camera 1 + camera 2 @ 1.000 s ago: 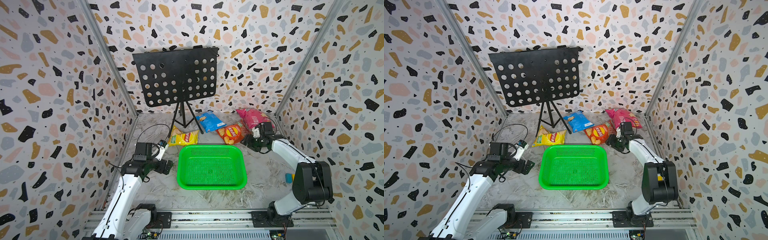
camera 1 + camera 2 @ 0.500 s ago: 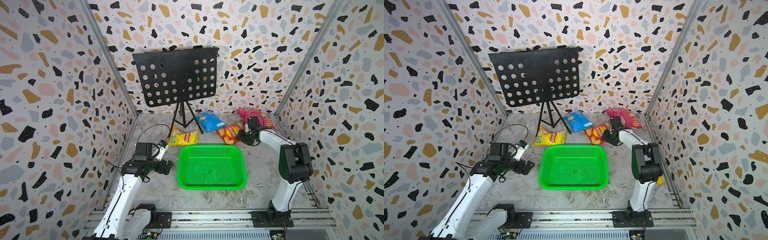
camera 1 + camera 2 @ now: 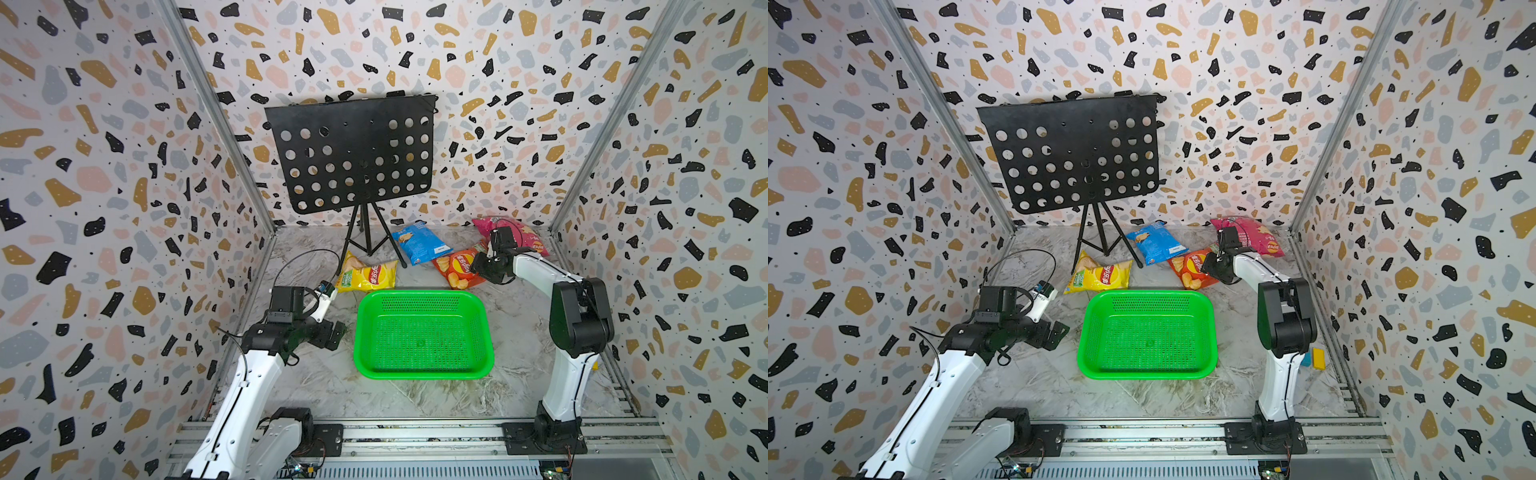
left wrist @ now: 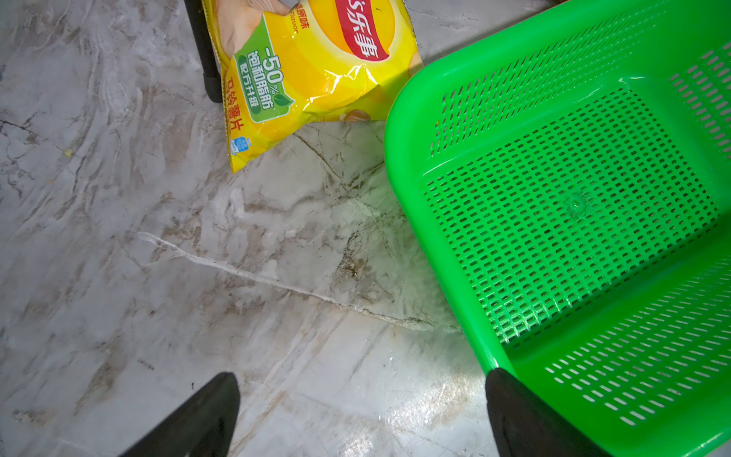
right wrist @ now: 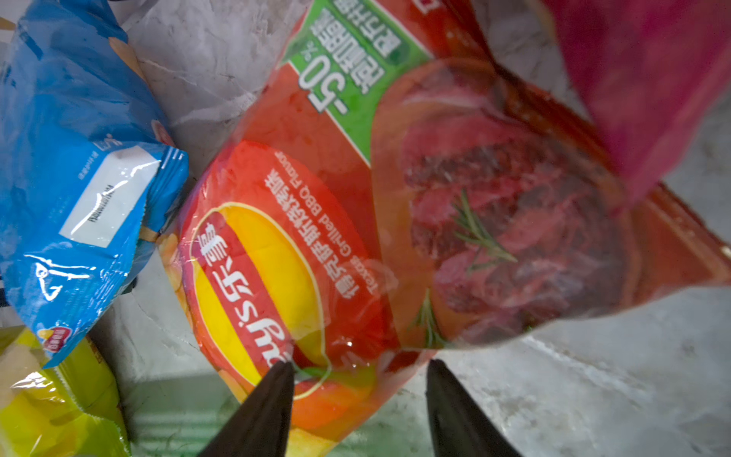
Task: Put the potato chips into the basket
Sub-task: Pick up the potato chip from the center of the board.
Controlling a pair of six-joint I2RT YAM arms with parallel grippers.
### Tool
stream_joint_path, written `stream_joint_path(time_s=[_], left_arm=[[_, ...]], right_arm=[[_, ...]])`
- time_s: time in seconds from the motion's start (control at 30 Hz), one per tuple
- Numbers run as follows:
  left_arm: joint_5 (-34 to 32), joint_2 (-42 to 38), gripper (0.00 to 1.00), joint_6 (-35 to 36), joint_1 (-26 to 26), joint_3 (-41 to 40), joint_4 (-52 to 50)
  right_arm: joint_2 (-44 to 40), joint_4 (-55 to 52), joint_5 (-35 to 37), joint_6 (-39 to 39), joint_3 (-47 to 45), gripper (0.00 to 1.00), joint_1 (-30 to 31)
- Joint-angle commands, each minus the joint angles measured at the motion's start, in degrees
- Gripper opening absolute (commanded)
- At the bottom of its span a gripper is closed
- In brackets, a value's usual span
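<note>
The right end effector [image 5: 358,364] is half spread, straddling one edge of the orange-red chip bag [image 5: 316,178]; no pinch is made yet. The bag lies on the bench [image 3: 519,332] just behind the basket [image 3: 419,294], long axis running away from that end effector. The left end effector [image 4: 360,378], fully spread, hovers beside the basket, nearer the yellow chip bag [image 4: 316,79].

Tripod legs [image 3: 365,228] beside yellow bag [image 3: 368,276], blue bag [image 3: 419,245]

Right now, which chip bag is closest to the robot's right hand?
The orange-red chip bag: the right hand sits right over its edge. The pink bag, blue bag and yellow bag lie farther off.
</note>
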Motion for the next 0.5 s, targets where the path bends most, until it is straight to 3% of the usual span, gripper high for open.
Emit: stream_joint_path(time_s=[0.0,0.13,0.3,0.37,0.47], left_arm=[[0.67,-0.61,1.0,0.75,0.26,-0.63,0.77],[0.75,-0.78,1.0,0.73,0.26,-0.58,0.74],[0.71,-0.82,1.0,0.81,0.25,-0.59,0.74],[0.75,-0.81,1.0,0.84,0.25,-0.74,0.76],[0.75,-0.81,1.0,0.89,0.28,-0.72,0.64]], right_arm=[[0.94,-1.32,1.98,0.36,1.73,0.44,0.36],[0.44,-0.98,4.45,-0.65,0.42,0.32,0.49],[-1.03,-1.59,4.96,-2.59,-0.02,0.06,0.49],[-2.62,-1.49,5.32,-3.43,-0.77,0.0,0.61],[-5.07,-2.4,5.92,-5.53,-1.25,0.0,0.53]])
